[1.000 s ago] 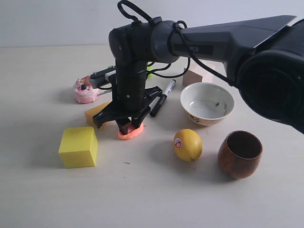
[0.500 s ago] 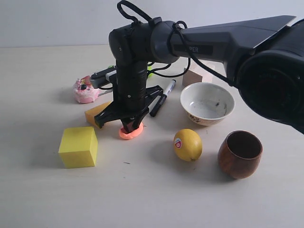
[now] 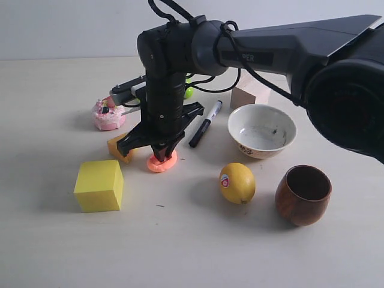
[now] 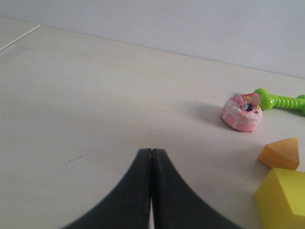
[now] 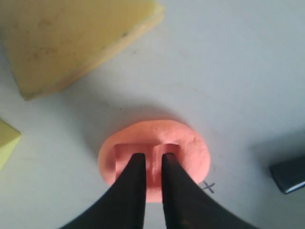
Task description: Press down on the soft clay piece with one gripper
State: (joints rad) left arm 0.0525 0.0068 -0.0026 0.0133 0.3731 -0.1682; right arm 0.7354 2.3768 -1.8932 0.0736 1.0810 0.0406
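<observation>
The soft clay piece (image 3: 162, 163) is a flattened salmon-orange patty lying between the orange wedge and the marker. In the right wrist view the clay (image 5: 190, 148) shows a rectangular dent with a thin ridge down its middle. My right gripper (image 3: 163, 155) points straight down onto it. Its tips (image 5: 152, 156) stand at the dent, shut but for a narrow slit and clasping nothing. My left gripper (image 4: 151, 150) is shut and empty, well above bare table far to the left, outside the exterior view.
Yellow cube (image 3: 99, 185) and orange wedge (image 3: 117, 146) lie left of the clay, the pink toy cake (image 3: 109, 115) behind them. A marker (image 3: 204, 124), white bowl (image 3: 261, 130), lemon (image 3: 237, 182), wooden cup (image 3: 303, 194) and wood block (image 3: 249, 93) lie to the right.
The right arm has risen a little and shifted slightly left and back. The clay now looks rounder and sits a bit further back than a second ago.
</observation>
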